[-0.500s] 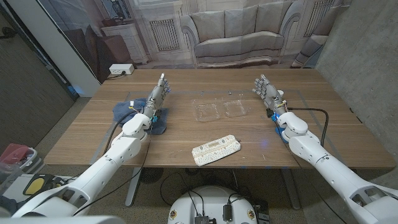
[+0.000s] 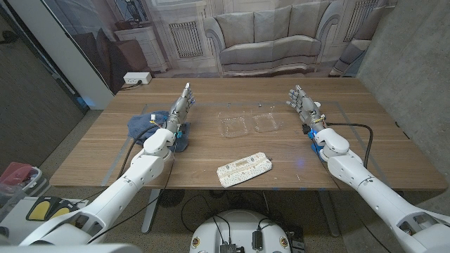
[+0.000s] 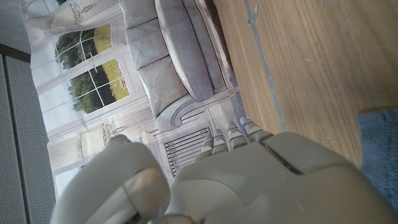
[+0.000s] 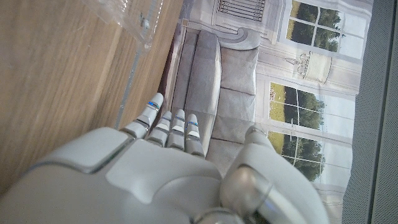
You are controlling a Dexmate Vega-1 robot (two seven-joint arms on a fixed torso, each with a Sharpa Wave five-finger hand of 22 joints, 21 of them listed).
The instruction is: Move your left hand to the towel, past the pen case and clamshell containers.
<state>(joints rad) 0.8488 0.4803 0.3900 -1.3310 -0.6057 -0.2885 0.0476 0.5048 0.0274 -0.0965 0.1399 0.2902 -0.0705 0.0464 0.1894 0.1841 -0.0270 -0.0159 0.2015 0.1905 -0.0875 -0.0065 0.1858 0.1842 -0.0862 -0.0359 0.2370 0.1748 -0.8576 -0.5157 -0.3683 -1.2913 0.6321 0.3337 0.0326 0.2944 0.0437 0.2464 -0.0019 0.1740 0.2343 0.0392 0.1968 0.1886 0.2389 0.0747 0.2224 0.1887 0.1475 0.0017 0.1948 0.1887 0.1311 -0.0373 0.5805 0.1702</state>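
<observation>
A crumpled blue towel (image 2: 145,126) lies on the left part of the wooden table (image 2: 211,154); its corner (image 3: 379,149) shows in the left wrist view. My left hand (image 2: 182,105) hovers over the towel's right edge, fingers straight and holding nothing; its back (image 3: 249,180) is seen from the wrist camera. Two clear clamshell containers (image 2: 248,124) sit in the middle, and a white patterned pen case (image 2: 244,169) lies near the front edge. My right hand (image 2: 301,101) stands empty at the right, fingers extended, and its back (image 4: 155,168) shows from its wrist camera beside a clamshell edge (image 4: 134,18).
A backdrop printed with a sofa and windows (image 2: 274,31) stands behind the table. A black cable (image 2: 355,126) trails by my right arm. A white power strip (image 2: 136,78) sits on the table at the back left.
My left hand has shifted slightly right and farther back above the towel. The right arm has stayed still.
</observation>
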